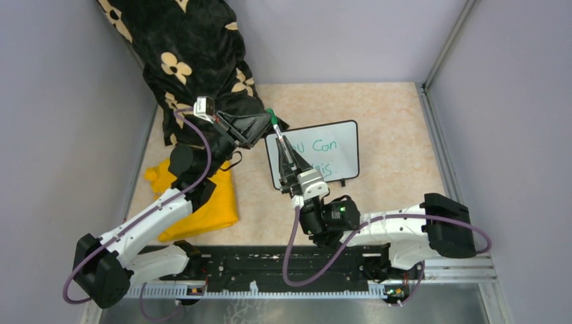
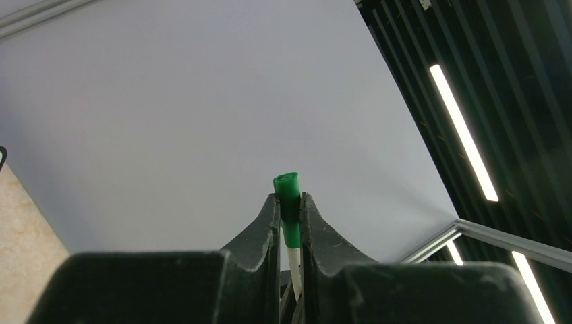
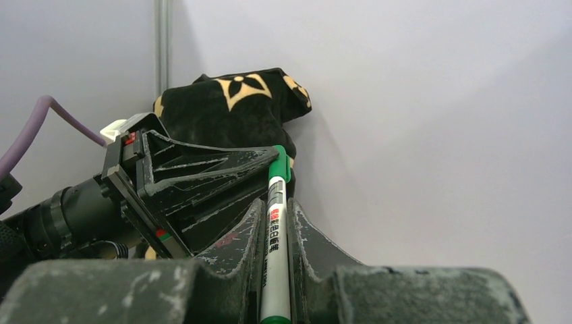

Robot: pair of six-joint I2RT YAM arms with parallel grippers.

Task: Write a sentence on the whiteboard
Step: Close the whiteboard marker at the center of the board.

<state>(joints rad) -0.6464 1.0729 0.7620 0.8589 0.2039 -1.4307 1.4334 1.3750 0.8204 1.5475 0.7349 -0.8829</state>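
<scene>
Two arms are being shown in the top view, both bent inward toward the centre of the frame. The left gripper (image 1: 268, 121) is being reached in from the lower left, its jaws being closed narrowly on the green cap (image 2: 287, 185) of one marker (image 3: 275, 236). The right gripper (image 1: 281, 142) is being pointed up the frame from the lower right, its jaws being clamped on the marker's smooth white barrel, on which the cap is being seated.

One whiteboard (image 1: 345, 163), rectangular, black-framed and round-cornered, is being seen at the centre of the frame, its left part being covered by the right gripper. The sentence (image 1: 329, 145), green handwriting in two lines, is being partly hidden.

One folded yellow cloth (image 1: 209, 206) is being overlapped by the left arm, left of centre. One black plush fabric (image 1: 195, 47) with cream flowers is being shown at upper left on the speckled beige table (image 1: 391, 115).
</scene>
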